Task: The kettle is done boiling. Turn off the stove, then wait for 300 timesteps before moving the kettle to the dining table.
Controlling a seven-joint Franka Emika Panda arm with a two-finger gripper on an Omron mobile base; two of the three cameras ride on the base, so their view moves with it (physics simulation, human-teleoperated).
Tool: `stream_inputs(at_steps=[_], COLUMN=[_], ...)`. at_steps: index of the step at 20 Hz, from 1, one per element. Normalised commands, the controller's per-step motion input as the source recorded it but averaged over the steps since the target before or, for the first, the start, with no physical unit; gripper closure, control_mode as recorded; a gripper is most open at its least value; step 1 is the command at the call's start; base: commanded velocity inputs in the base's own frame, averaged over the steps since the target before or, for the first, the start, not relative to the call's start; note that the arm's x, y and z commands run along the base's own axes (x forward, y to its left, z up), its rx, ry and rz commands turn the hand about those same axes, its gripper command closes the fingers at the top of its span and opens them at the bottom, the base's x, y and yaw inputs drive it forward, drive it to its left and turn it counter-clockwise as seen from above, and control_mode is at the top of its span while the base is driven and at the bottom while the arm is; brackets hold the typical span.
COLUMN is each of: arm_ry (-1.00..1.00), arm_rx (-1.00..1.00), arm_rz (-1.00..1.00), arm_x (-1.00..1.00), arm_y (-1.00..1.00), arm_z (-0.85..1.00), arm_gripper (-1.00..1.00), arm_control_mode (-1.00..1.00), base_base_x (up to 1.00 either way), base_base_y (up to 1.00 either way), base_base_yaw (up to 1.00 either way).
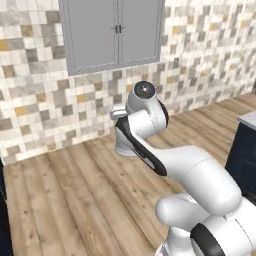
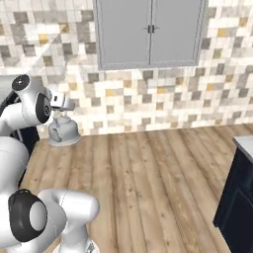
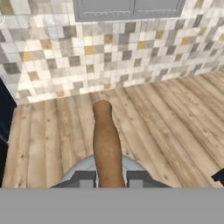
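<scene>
1. Silver-grey and squat, the rounded metal kettle [image 2: 63, 131] hung in the air in front of the tiled wall [image 2: 148, 94], carried above the wooden plank floor [image 2: 148, 183].
2. From the hand view, the arched brown-orange handle [image 3: 106, 146] ran straight up between the two dark finger tips [image 3: 83, 178], and the two-finger gripper [image 3: 110, 179] was clenched on it, with the grey kettle body just below.
3. In the left base view, the white arm [image 1: 165, 165] covered most of the kettle, leaving its lower edge peeking out at the left.
4. Grey double cabinet doors [image 2: 150, 32] sat high on the far wall.
5. Off to the right, near the base, stood a dark navy counter with a pale top [image 2: 239, 197], well apart from the kettle.
</scene>
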Motion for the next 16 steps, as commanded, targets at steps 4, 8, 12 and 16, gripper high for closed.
stream_inputs(at_steps=[4,8,12,16], arm_ry=[0.00,0.00,0.00,0.00], arm_rx=[0.00,0.00,0.00,0.00], arm_rz=[0.00,0.00,0.00,0.00], arm_x=[0.00,0.00,0.00,0.00], arm_y=[0.00,0.00,0.00,0.00], arm_z=[0.00,0.00,0.00,0.00], arm_gripper=[1.00,1.00,1.00,1.00], arm_control_mode=[1.00,1.00,1.00,1.00], base_base_x=[0.00,0.02,0.28,0.61], base_base_y=[0.03,0.06,0.18,0.38], base_base_yaw=[-0.48,-0.47,-0.43,-0.38])
